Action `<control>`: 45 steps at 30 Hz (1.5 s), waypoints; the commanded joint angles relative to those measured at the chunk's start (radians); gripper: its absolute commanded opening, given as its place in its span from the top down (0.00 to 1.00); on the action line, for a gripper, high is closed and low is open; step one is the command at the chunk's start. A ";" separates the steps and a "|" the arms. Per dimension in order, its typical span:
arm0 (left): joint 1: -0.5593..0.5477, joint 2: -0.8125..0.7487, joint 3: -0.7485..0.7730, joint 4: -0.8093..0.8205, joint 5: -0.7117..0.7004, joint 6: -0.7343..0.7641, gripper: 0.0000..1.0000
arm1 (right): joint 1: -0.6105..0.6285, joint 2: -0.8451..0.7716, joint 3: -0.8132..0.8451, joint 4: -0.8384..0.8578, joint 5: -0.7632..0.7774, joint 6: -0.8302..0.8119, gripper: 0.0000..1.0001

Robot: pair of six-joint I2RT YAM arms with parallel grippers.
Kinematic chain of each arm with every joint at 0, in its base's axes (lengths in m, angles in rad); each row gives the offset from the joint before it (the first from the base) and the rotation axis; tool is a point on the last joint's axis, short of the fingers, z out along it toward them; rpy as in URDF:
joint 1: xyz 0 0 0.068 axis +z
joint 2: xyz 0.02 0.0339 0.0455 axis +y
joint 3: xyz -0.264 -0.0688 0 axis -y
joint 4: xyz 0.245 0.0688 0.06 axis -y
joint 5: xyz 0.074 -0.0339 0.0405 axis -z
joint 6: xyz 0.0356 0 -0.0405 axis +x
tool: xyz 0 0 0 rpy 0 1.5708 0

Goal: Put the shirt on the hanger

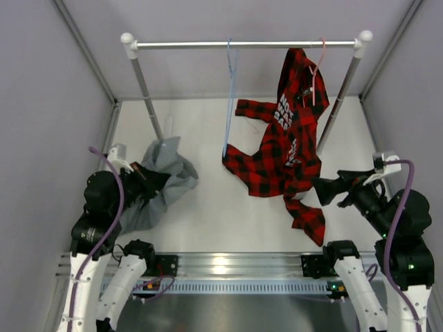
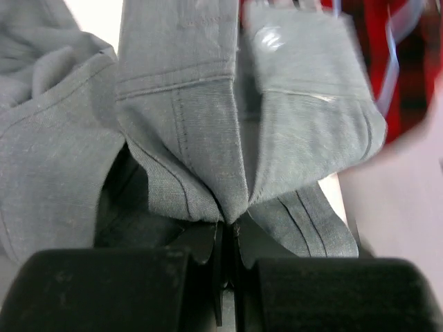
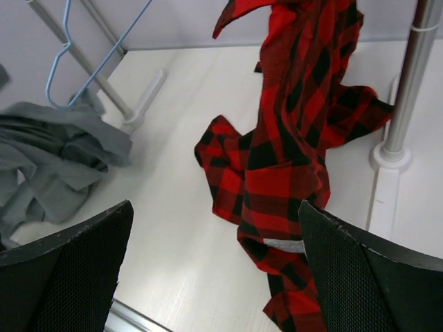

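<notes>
While left pincer [image 2: 228, 232] clamps grey shirt [image 2: 180, 138], right pincer [image 3: 214, 207] gapes apart; hanger [image 1: 230, 97] hangs on rail [image 1: 201, 45].

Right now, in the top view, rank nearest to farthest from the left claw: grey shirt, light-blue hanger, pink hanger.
1. Soft grey collared shirt, gripped in the left claw.
2. Thin light-blue wire hanger, hanging centre-back.
3. Pink wire hanger, hanging far right.

light: bright, even | shadows: faint | glare: base rail [image 1: 221, 265] | blur: left wrist view, upper right
</notes>
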 commanded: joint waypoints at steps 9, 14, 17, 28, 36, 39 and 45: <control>-0.005 -0.011 -0.060 -0.081 0.695 0.234 1.00 | 0.012 0.071 -0.273 0.493 -0.662 0.248 0.02; -0.021 0.205 -0.153 0.044 0.663 0.253 1.00 | 0.085 0.109 -0.313 0.542 -0.687 0.218 0.01; -0.191 0.304 -0.117 0.171 0.485 0.147 1.00 | 0.299 0.195 -0.287 0.466 -0.462 0.124 0.01; -0.456 0.112 -0.044 0.204 0.092 -0.036 1.00 | 0.915 0.431 -0.466 0.870 0.230 0.106 0.06; -0.456 0.105 0.006 0.174 0.161 -0.016 1.00 | 0.970 0.684 -0.519 1.200 0.339 0.106 0.05; -0.456 0.111 0.035 0.174 0.194 -0.011 1.00 | 0.974 0.784 -0.511 1.274 0.472 0.084 0.04; -0.456 0.103 0.101 0.117 0.182 0.027 1.00 | 0.980 0.903 -0.474 1.305 0.500 0.024 0.95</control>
